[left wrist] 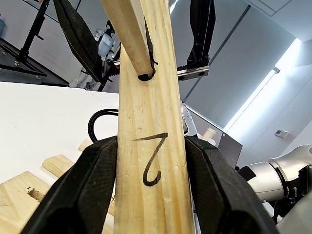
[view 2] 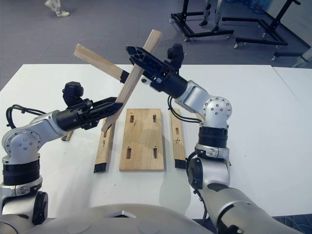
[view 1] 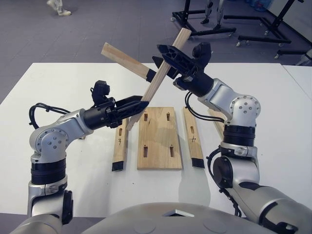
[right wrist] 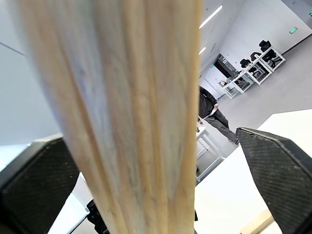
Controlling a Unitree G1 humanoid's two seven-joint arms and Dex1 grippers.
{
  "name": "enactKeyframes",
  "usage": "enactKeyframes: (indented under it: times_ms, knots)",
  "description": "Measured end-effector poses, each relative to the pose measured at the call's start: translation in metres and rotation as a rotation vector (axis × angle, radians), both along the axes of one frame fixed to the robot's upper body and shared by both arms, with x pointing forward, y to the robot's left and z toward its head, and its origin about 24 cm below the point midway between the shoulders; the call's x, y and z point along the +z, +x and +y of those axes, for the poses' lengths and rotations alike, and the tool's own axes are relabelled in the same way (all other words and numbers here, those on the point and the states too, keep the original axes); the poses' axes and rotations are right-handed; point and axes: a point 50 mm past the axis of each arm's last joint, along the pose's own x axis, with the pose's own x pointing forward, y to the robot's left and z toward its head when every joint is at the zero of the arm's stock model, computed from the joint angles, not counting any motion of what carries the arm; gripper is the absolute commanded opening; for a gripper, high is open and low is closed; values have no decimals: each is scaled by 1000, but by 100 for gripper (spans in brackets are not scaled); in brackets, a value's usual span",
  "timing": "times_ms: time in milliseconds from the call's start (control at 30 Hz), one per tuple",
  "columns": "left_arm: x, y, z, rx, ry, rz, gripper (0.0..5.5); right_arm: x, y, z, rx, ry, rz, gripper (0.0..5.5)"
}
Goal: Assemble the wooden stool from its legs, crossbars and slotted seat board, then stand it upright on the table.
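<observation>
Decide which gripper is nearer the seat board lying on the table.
Left. The left gripper is held well above the far left corner of the seat board; the right gripper is raised high beyond it.

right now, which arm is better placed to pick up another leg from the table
Right, probably. The right gripper sits open around the numbered leg, so it is free; a loose leg lies below it. The left gripper is clamped on the numbered leg.

Both arms raised inward; left gripper (view 1: 145, 104) fingers clamped, right gripper (view 1: 158, 54) fingers spread
</observation>
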Motion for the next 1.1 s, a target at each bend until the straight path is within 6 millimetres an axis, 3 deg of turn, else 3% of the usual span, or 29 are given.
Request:
enactKeyframes:
  times_ms: [500,867,900,1100]
  knots:
    - [-3,0,1,11,15,4,212,-2,-3,4,11,-6,-2,210]
    - [-5,0,0,16,17,-1,212,-4,-3,3,-1,-8,2,208]
    - [-5,0,0,16,17,-1,248,-4,-3,3,-2,-8,2,208]
    - [-5,0,-1,18,17,-13,336,-8,-4,1,-11,-12,17,207]
